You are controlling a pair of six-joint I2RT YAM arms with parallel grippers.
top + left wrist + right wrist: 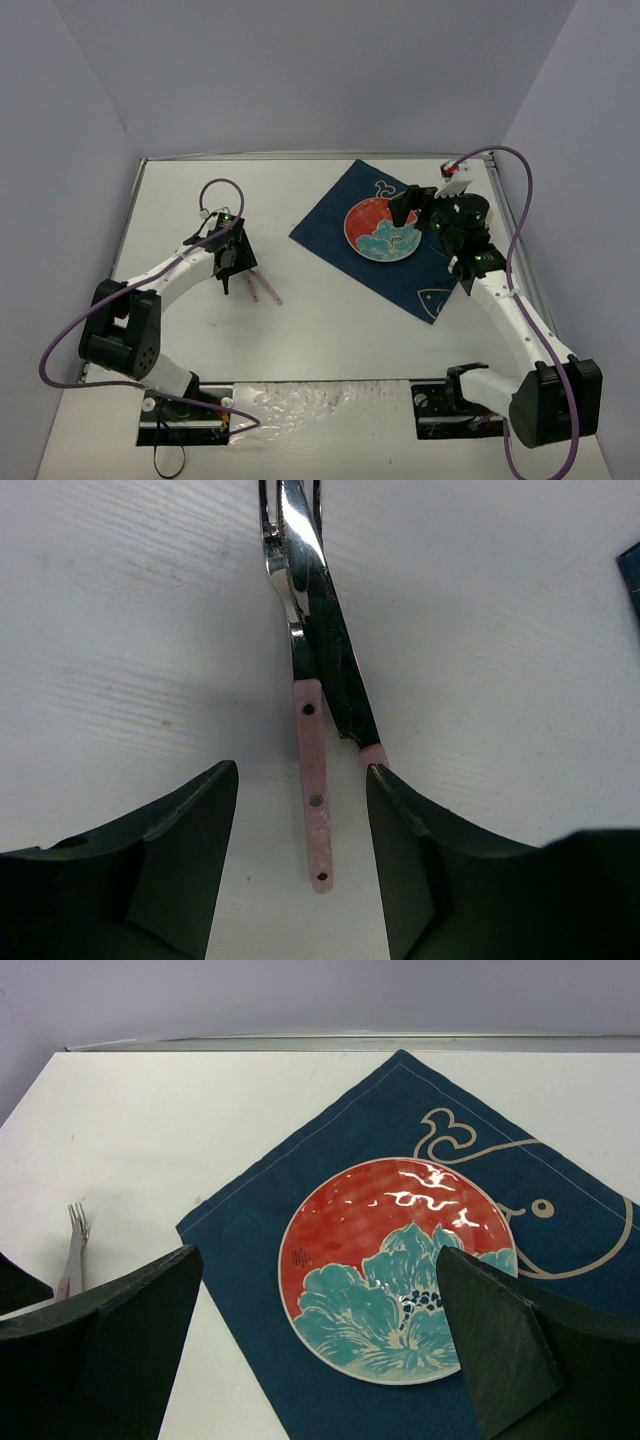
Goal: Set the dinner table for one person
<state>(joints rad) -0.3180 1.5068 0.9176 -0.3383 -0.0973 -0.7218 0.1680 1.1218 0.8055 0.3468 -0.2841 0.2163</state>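
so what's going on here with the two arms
A robot is setting a place. The left arm has its jaws lowered, open, around the pink handles of a fork and knife lying crossed on the white table, not clamped yet. The right arm hovers, jaws wide open, over a red and teal plate sitting on the blue placemat.

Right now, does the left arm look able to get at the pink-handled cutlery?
Probably yes. Its end effector hangs just over the cutlery, jaws apart, with one pink handle between the fingers, and nothing lies in the way.
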